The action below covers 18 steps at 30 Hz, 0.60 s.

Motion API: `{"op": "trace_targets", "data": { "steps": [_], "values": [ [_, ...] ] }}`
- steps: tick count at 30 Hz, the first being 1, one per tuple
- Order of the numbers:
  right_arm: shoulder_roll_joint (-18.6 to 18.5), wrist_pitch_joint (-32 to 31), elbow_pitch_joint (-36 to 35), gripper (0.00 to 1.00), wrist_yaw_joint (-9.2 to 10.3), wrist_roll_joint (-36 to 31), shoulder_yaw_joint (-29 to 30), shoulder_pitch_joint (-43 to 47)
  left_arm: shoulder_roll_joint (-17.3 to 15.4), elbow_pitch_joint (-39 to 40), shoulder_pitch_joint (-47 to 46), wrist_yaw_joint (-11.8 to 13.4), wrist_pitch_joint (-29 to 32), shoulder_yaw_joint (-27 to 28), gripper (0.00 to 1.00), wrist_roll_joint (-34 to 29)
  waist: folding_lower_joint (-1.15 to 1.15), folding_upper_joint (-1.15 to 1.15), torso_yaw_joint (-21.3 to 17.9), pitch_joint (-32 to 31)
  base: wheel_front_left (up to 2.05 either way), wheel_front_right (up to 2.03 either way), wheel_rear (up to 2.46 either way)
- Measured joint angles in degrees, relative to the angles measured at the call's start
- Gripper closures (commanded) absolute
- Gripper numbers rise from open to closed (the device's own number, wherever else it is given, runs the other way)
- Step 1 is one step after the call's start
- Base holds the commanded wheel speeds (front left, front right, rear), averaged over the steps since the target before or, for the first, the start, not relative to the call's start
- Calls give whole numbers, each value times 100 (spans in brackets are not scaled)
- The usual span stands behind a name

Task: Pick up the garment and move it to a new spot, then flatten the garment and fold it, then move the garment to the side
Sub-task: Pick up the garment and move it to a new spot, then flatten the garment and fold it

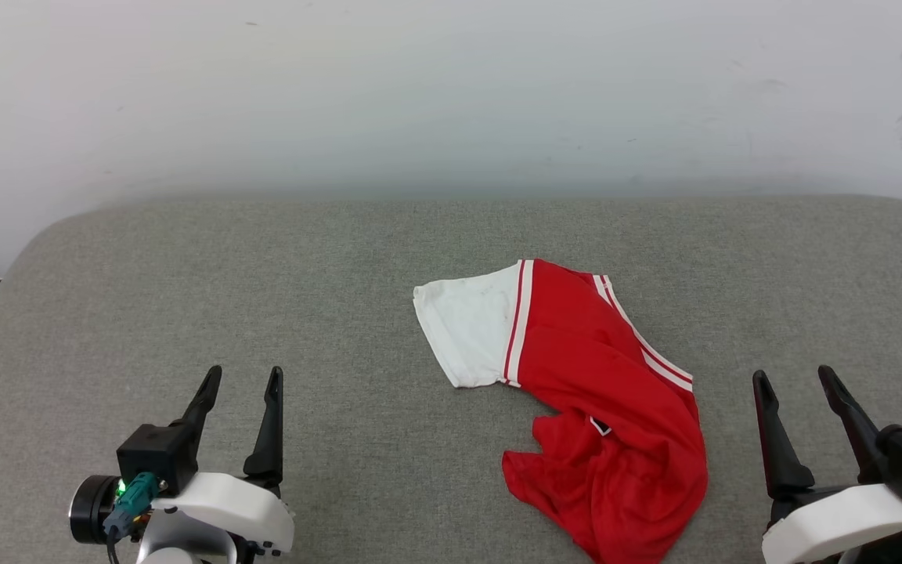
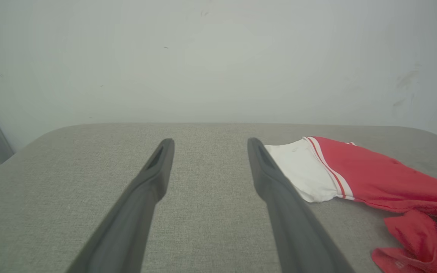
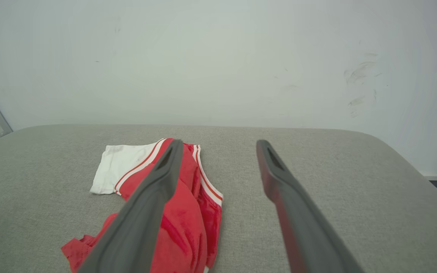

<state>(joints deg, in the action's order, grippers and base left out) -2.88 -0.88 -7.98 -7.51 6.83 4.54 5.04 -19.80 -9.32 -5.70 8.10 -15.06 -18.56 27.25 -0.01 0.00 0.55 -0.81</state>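
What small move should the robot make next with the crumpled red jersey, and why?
Probably move the left gripper forward and to its right toward the red jersey. The jersey lies bunched on the grey padded table, closer to the right gripper than to the left gripper. Both grippers are open, empty and apart from the cloth.

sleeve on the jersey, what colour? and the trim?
White sleeve, with red-and-white striped trim where it meets the red body. Clearest in the head view.
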Motion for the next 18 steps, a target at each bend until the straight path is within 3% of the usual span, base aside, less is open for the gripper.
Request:
{"op": "trace_targets", "data": {
  "steps": [13,18],
  "values": [
    [0,1,15,0,0,24,48,-3,42,-164,-166,-123,34,-88,0,-71,0,0,26,65,0,0,0],
    [0,7,2,0,0,46,37,-36,48,-268,-573,-304,323,-194,0,-20,0,0,6,226,0,0,0]
  ]
}}
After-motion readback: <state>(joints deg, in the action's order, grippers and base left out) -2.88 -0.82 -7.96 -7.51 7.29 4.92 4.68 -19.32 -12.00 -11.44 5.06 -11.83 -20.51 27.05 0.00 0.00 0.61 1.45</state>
